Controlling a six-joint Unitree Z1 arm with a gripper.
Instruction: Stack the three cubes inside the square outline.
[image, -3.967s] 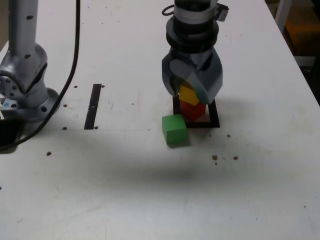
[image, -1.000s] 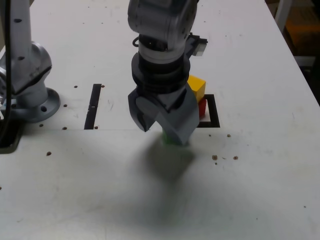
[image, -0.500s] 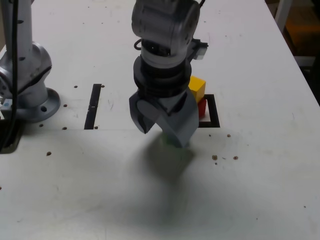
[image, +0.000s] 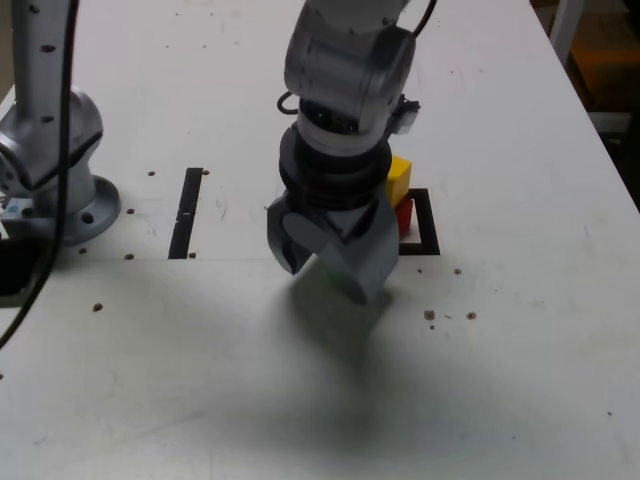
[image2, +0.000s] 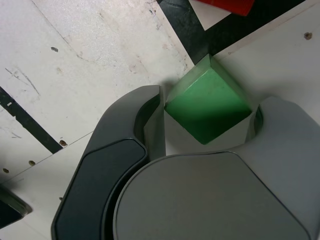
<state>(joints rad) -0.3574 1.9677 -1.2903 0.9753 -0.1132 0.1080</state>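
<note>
A: Green cube (image2: 207, 106) first?
B: Sitting on the white table (image: 520, 380), right between the two gripper fingers (image2: 127, 125), one corner pointing into the gap. Small gaps showing on both sides in the wrist view, no clear contact with either pad. Hidden behind the gripper (image: 330, 262) in the exterior view.

A: Finger state?
B: Parted, straddling the green cube, not clamped on it. Spread same as a second ago.

A: Other cubes?
B: Yellow cube (image: 398, 177) stacked on red cube (image: 404, 216), both past the fingers on the far side, peeking out at the exterior view's right of the wrist. Red one standing inside the square outline (image: 429, 232). Corner of the outline and a sliver of red visible just beyond the green cube in the wrist view.

A: Changes from earlier?
B: Four seconds back: gripper over the outline, closed around the yellow cube on top of the red; green cube in plain sight, near side of the outline. Now shifted off the stack and lowered around the green one. Versus half a second ago: slightly lower and a touch toward the exterior view's right.

A: Anything else around?
B: Black tape strip (image: 187, 212) well off to the exterior view's left of the fingers. Arm base (image: 50, 170) further left. Dark specks scattered on the table.
</note>
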